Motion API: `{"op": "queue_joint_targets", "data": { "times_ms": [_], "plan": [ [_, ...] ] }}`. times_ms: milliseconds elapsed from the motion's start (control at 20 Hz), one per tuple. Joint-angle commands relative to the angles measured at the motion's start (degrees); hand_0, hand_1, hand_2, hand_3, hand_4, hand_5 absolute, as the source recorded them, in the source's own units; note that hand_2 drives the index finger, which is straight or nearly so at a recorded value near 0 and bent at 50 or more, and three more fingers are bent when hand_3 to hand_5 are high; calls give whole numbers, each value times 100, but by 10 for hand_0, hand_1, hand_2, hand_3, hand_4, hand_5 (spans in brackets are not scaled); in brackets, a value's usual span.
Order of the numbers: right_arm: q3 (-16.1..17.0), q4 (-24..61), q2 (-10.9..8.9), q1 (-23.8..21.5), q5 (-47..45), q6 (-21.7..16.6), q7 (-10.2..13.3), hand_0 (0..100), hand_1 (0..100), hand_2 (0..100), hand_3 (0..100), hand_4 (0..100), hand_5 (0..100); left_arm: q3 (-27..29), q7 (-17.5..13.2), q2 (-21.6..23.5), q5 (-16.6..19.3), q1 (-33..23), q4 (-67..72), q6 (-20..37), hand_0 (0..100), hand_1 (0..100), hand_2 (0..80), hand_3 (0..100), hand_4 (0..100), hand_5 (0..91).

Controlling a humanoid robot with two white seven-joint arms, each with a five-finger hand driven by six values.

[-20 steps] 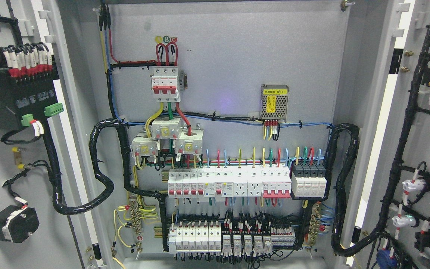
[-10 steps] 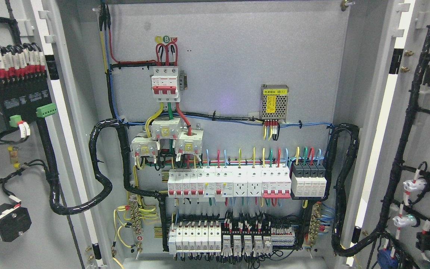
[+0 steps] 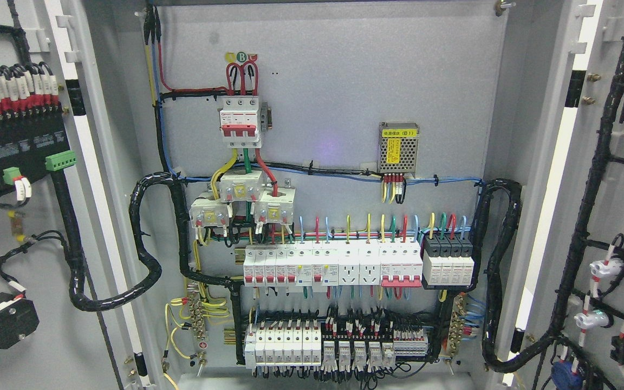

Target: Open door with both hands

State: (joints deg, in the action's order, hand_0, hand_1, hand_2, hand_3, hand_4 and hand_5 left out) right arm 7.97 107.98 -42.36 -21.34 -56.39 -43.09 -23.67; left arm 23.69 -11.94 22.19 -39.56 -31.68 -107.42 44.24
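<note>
Neither robot hand shows in the head view, so their fingers cannot be told. The left grey metal cabinet door (image 3: 30, 346) stands swung wide at the left edge, its inner face bearing a black terminal module (image 3: 17, 146). The right grey metal door (image 3: 623, 216) stands open at the right edge, strung with black cable looms (image 3: 588, 195). Between them, the grey back panel (image 3: 344, 81) carries a red-and-white main breaker (image 3: 240, 122) and a row of white breakers (image 3: 333, 265).

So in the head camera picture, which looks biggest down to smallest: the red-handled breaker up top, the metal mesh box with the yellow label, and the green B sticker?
Largest to smallest:
1. red-handled breaker
2. mesh box, a little smaller than the breaker
3. green B sticker, by far the smallest
All three sit on the same back panel, so nearness hardly skews this.
</note>
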Motion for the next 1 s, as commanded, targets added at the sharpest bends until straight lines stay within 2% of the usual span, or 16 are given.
{"op": "queue_joint_targets", "data": {
  "times_ms": [0,601,952],
  "plan": [
    [117,-172,-211,-2,-135,3,-6,0,0,0,0,0,0,154,-1,163,-7,214,308,1835,0,0,0,0,29,0],
    [126,-243,-439,-2,-135,3,-14,0,0,0,0,0,0,197,-1,453,-16,1040,994,289,0,0,0,0,30,0],
    [73,-225,-448,-20,-135,-50,-23,0,0,0,0,0,0,250,-1,638,-122,1445,1416,-415,0,0,0,0,30,0]
  ]
}}
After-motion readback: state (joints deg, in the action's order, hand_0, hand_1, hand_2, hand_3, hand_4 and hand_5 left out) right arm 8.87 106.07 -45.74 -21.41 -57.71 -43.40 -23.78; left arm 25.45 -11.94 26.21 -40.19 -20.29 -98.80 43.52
